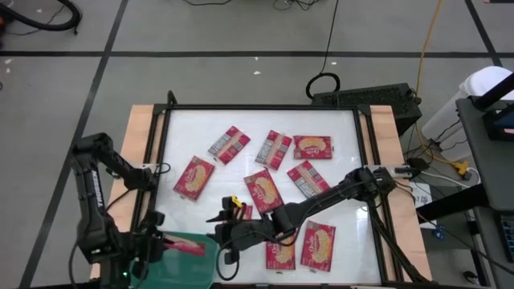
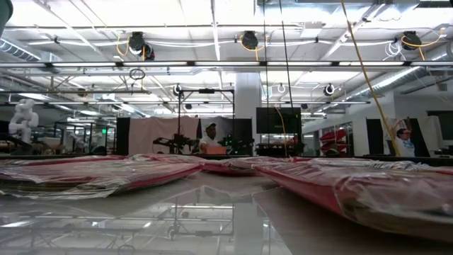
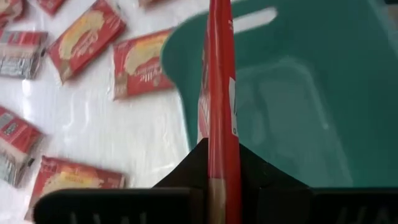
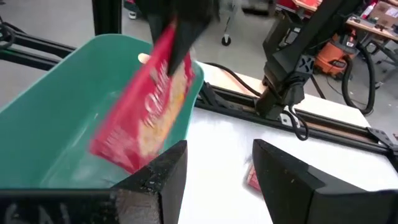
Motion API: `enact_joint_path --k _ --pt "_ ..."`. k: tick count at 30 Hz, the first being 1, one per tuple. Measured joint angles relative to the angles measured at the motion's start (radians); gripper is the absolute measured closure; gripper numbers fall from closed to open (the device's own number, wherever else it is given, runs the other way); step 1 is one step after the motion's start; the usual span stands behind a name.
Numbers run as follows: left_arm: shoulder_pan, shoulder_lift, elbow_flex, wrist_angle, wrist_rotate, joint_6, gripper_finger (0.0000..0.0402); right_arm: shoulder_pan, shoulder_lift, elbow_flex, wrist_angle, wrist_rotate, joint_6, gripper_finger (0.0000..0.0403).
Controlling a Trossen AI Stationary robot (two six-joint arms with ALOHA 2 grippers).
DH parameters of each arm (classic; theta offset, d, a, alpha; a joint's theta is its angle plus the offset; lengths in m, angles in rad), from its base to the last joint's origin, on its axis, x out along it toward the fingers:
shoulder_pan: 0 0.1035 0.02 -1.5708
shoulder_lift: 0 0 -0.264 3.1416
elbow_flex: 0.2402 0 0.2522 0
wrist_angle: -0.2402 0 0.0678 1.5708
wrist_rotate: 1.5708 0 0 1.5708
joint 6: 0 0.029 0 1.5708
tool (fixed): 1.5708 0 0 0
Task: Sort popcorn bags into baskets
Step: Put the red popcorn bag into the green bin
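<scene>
Overhead comes first: my left hand (image 1: 165,241) sits at the near left corner of the white worktop (image 1: 337,132), pinching a red popcorn bag (image 1: 186,246) over the teal-green basket (image 1: 197,269), while my right hand (image 1: 226,239) reaches across from the right side to just beside that basket, its dark arm lying over one of the loose bags. The other packets (image 1: 312,147) lie flat and scattered across the glossy surface, some showing a yellow-cream picture, some a pale back panel. The table-level camera shows neither of my hands, only a bit of the basket's rim in the top left corner and crinkled, shiny red wrappers (image 2: 340,185) lying low on the reflective top, with two people far off in the room behind. My left wrist camera gives what the overhead cannot: the bag (image 3: 219,112) seen edge-on, a thin red strip clamped tight between my dark fingers (image 3: 183,174), hanging above the smooth, rounded plastic basket (image 3: 311,93) with its handle slot. My right wrist camera shows the same bag (image 4: 146,106) from its face, tilted, its lower end inside the basket (image 4: 56,106), and my own right fingers (image 4: 161,177) spread apart with nothing between them.
</scene>
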Motion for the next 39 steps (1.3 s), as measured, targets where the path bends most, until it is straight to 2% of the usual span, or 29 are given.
enact_joint_path --k 7,18,31,35,39 --pt "-0.016 -0.001 -0.080 0.006 0.034 -0.025 0.0360 0.000 0.000 0.000 -0.002 0.000 0.003 0.0229" --pt "-0.029 0.001 -0.099 0.057 0.028 -0.085 0.0360 0.000 0.000 0.000 -0.009 0.000 0.017 0.0229" --pt "-0.022 0.002 -0.167 0.117 0.063 -0.054 0.0359 0.000 0.000 0.000 -0.029 0.000 0.018 0.0229" --pt "-0.022 0.002 -0.168 0.119 0.108 -0.045 0.0359 0.000 0.000 0.000 -0.029 -0.003 0.018 0.0229" --pt "-0.019 0.002 -0.168 0.111 0.125 -0.082 0.0338 0.000 0.000 0.000 -0.028 -0.003 0.018 0.0229"
